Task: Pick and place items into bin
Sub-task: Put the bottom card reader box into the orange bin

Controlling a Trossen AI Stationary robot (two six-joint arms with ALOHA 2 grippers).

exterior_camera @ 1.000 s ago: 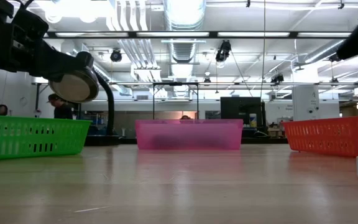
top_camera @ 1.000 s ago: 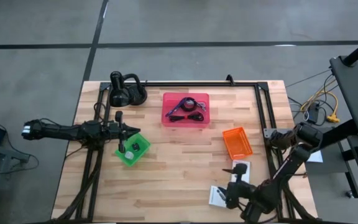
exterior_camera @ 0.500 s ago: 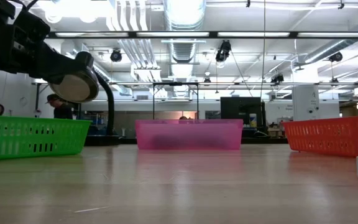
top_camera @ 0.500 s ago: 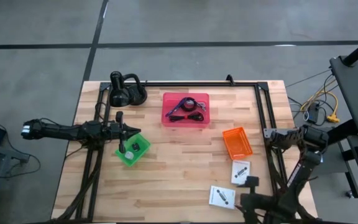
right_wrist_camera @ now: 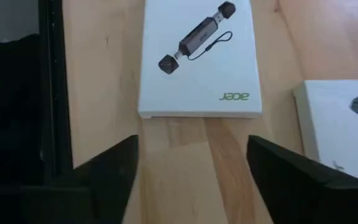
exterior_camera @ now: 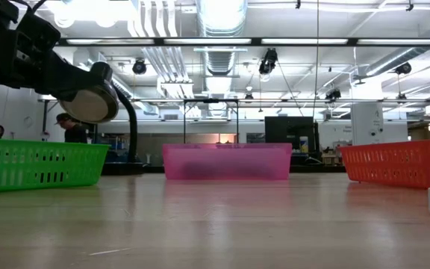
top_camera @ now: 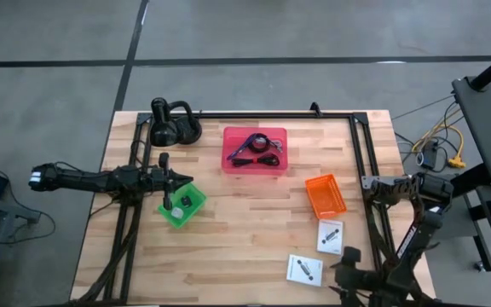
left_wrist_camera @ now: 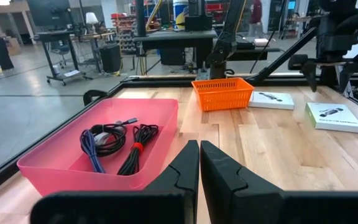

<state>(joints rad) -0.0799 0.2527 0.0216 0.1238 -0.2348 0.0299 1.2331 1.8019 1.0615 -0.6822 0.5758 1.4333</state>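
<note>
Hovering with fingers spread wide near the table's front edge, the right gripper (right_wrist_camera: 191,171) faced a flat white packet (right_wrist_camera: 199,59) lying flush on the wood, where its low profile risked a slipped grasp.

Grey concrete floor (top_camera: 314,30), ceiling ducts (exterior_camera: 219,22)

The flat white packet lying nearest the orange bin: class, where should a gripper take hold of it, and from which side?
The flat white packet lies flat on the wooden table, so probably come straight down and pinch across its two long edges. The open right gripper hovers near the other white packet, its fingers spread wider than the packet's short side. The orange bin stands clear.
</note>
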